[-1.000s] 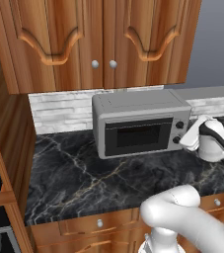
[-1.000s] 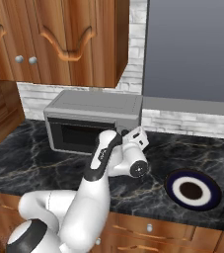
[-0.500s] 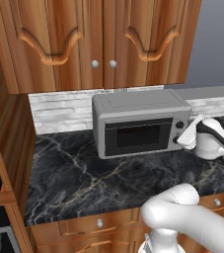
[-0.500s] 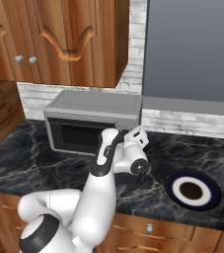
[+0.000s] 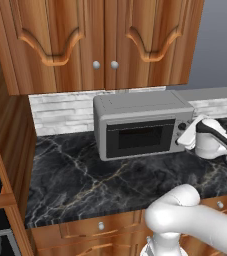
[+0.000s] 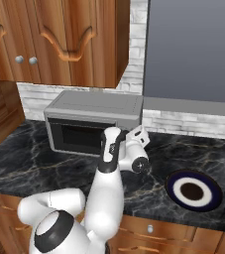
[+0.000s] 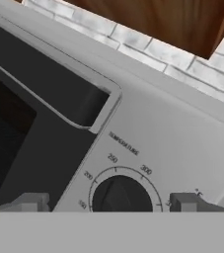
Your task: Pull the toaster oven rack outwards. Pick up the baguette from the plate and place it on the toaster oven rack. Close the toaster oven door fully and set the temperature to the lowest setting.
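The grey toaster oven [image 5: 140, 125] [image 6: 91, 119] stands on the dark marble counter against the tiled wall. Its toaster oven door [image 5: 139, 138] [image 6: 77, 136] [image 7: 19, 128] stands upright and shut, and the dark glass hides the rack and the baguette. My gripper [image 5: 187, 138] [image 6: 138, 135] [image 7: 108, 202] is open right in front of the oven's right panel. In the hand view its two fingertips [image 7: 32, 201] straddle the black temperature knob [image 7: 121, 195] without touching it. The plate [image 6: 176, 178] lies bare on the counter to the right.
Wooden wall cabinets [image 5: 100, 40] hang just above the oven. A tall wooden unit [image 5: 0, 150] closes the counter's left end. Open marble counter [image 5: 85, 180] spreads in front of the oven, down to the drawer fronts.
The hand has crept a little closer to the oven's knob panel. Its jaws stay wide apart, and the oven and plate have not moved.
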You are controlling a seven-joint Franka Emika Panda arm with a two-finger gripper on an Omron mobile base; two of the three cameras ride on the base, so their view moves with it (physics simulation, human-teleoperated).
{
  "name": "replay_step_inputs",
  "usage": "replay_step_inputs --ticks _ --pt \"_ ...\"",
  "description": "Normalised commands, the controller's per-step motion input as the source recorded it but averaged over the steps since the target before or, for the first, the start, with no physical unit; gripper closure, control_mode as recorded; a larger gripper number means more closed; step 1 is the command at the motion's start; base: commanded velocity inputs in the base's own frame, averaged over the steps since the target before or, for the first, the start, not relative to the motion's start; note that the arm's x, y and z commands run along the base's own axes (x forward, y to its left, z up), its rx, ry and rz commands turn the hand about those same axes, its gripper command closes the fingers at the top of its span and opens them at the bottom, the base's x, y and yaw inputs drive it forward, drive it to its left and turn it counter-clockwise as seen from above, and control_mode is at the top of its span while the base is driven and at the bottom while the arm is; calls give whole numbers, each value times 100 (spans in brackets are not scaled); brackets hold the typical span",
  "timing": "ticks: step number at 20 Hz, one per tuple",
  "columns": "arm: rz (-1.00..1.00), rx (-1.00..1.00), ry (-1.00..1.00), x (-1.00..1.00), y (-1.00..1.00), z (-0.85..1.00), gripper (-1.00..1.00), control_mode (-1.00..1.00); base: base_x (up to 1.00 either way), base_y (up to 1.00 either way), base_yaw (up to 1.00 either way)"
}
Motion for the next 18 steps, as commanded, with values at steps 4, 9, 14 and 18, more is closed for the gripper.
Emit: replay_step_inputs --ticks 4,9,14,18 --pt "0 0 0 18 0 -12 -100 -100 0 0 0" --pt "0 0 0 18 0 -10 -100 -100 0 0 0" --pt "-4 -2 -2 4 5 -11 100 -100 0 0 0" --pt "-11 -8 -4 0 22 -13 100 -100 0 0 0"
